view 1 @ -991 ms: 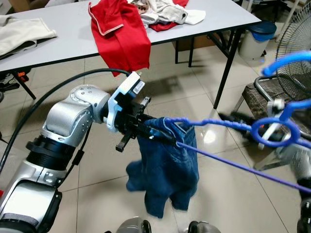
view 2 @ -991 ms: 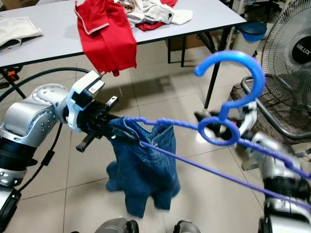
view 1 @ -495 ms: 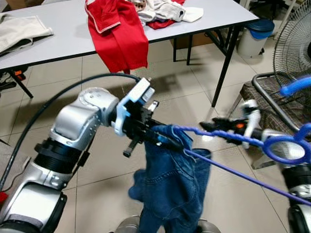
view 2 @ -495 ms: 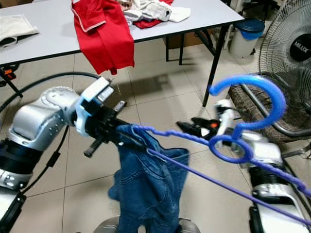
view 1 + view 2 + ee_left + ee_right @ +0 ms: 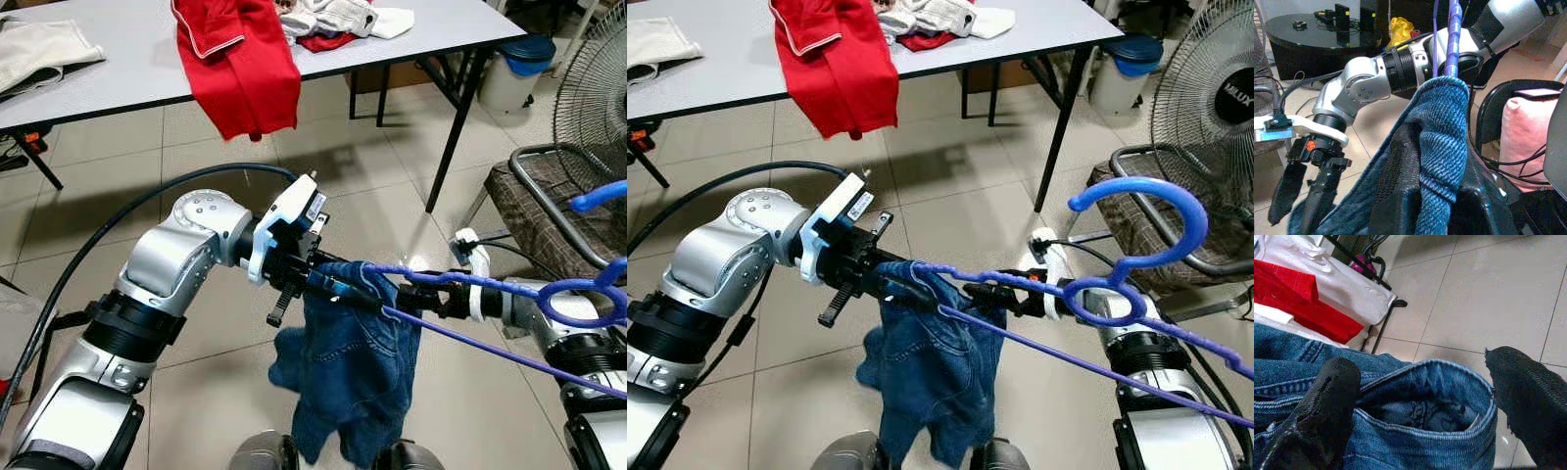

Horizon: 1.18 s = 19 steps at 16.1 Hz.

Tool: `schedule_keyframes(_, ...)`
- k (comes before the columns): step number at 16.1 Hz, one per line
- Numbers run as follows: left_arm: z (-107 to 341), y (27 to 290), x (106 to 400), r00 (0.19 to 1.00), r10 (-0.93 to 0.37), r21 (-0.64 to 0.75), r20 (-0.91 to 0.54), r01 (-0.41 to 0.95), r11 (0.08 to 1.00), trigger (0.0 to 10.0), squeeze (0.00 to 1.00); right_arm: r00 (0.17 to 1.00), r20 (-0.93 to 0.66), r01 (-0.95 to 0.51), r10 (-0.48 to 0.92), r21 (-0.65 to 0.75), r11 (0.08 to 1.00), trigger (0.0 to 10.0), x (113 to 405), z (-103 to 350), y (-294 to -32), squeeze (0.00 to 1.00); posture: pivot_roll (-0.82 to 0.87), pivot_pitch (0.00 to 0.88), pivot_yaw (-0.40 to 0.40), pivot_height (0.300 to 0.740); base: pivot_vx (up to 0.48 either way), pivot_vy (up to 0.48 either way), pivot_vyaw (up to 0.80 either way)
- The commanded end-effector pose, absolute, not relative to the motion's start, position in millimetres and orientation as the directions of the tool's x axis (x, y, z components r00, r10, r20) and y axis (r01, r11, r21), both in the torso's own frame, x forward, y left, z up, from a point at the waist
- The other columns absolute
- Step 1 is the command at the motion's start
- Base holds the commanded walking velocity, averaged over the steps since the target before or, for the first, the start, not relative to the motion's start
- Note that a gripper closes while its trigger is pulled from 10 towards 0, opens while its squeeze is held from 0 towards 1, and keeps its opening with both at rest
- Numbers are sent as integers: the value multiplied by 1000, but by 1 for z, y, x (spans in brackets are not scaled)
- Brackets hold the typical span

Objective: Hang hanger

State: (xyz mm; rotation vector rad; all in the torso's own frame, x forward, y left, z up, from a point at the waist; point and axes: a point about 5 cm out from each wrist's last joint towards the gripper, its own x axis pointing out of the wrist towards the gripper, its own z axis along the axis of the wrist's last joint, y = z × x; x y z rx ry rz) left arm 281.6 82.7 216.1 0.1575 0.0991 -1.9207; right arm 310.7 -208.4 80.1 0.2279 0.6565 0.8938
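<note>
Left tool (image 5: 328, 286) is clamped on the jeans (image 5: 355, 377) at frame centre, draped over the blue hanger (image 5: 1097, 294). Right tool (image 5: 994, 291) has its fingers apart around the waistband. Red garment (image 5: 240, 64) hangs off the bench (image 5: 127, 59), upper left; fan (image 5: 1205, 88) at right.

A pale tiled floor (image 5: 88, 211) runs under a long grey table (image 5: 118, 69) with black legs. A red garment (image 5: 240, 64) hangs over the table's near edge, with white and red clothes (image 5: 338, 20) heaped behind it and a beige cloth (image 5: 39, 49) at the far left. To the right stand a pedestal fan (image 5: 1205, 108), a woven chair (image 5: 544, 201) and a blue-lidded bin (image 5: 514, 69).
</note>
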Motion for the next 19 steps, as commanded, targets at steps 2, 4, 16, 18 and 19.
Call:
schedule_keyframes(2, 223, 83, 281, -349, -924, 43, -155, 932, -359, 0, 0, 424, -455, -652, 783, 448, 613, 10000, 305, 74, -213, 0, 36, 154, 72, 740, 0, 0, 0)
schedule_keyframes(4, 225, 83, 281, -355, -922, 46, -152, 930, -366, 0, 0, 418, -468, -647, 778, 448, 617, 10000, 302, 69, -213, 0, 40, 154, 74, 740, 0, 0, 0)
schedule_keyframes(16, 230, 88, 281, -378, -910, 38, -168, 920, -389, 0, 0, 605, -385, -568, 697, 405, 717, 10000, 305, 76, -239, 0, 43, 150, 83, 740, 0, 0, 0)
schedule_keyframes(18, 232, 88, 280, -387, -906, 40, -169, 916, -399, 0, 0, 609, -409, -553, 680, 396, 734, 10000, 306, 74, -241, 0, 45, 150, 82, 740, 0, 0, 0)
schedule_keyframes(19, 233, 88, 279, -395, -903, 41, -170, 912, -407, 0, 0, 609, -412, -552, 678, 393, 735, 10000, 307, 74, -239, 0, 47, 150, 81, 740, 0, 0, 0)
